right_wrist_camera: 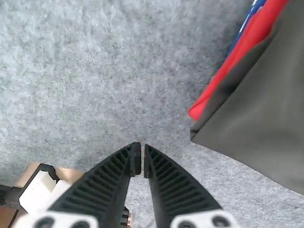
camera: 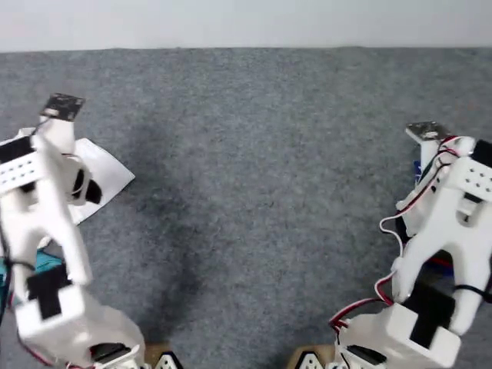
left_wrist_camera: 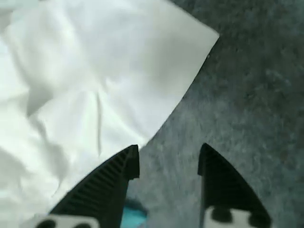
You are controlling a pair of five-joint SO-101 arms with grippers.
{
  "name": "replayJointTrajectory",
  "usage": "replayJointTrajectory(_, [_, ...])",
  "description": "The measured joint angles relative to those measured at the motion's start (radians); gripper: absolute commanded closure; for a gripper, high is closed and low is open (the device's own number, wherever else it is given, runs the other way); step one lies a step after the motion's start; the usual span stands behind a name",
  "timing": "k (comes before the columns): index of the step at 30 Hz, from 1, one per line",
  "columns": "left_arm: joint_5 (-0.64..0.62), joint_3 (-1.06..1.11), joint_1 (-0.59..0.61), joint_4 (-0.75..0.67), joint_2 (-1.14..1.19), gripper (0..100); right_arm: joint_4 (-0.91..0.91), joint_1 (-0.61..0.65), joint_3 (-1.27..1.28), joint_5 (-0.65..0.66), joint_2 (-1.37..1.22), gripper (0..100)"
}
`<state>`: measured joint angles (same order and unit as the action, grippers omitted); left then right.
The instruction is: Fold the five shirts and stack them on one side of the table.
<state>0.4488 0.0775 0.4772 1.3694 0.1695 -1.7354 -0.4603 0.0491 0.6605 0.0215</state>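
Note:
A white shirt (camera: 104, 171) lies rumpled at the table's left edge, partly under the left arm; up close its corner (left_wrist_camera: 95, 80) spreads over the grey cloth. My left gripper (left_wrist_camera: 167, 159) hovers open over that shirt's edge, holding nothing. A scrap of teal cloth (left_wrist_camera: 133, 214) peeks out under it. At the right edge sits a pile with a dark grey shirt (right_wrist_camera: 266, 114) over a red one (right_wrist_camera: 237, 52) and a blue one (right_wrist_camera: 254, 12). My right gripper (right_wrist_camera: 142, 154) is shut and empty, over bare table beside that pile.
The table is covered in grey carpet-like fabric (camera: 261, 177), with a wide free stretch in the middle. A pale wall runs along the far edge. Teal cloth (camera: 48, 263) shows by the left arm's base. Wooden mounts (camera: 307, 357) sit at the near edge.

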Motion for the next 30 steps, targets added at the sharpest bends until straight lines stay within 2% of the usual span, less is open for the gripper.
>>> replayJointTrajectory(6, [0.0, -0.201, -0.08, -0.026, 0.264, 79, -0.011, -0.028, 0.0, 0.0, 0.005, 98.4])
replayJointTrajectory(12, [0.002, -0.489, -0.094, 0.012, 0.517, 79, -0.011, -0.071, 0.0, 0.0, 0.005, 98.4])
replayJointTrajectory(17, [-0.017, -0.721, -0.097, 0.066, 0.706, 86, -0.012, -0.127, 0.0, 0.0, 0.005, 98.4])
replayJointTrajectory(23, [-0.029, -0.985, -0.135, 0.215, 0.873, 99, -0.015, -0.206, 0.0, 0.0, 0.005, 98.4])
replayJointTrajectory(30, [-0.037, -1.327, -0.193, 0.354, 0.961, 99, -0.017, -0.244, 0.0, 0.0, 0.117, 98.4])
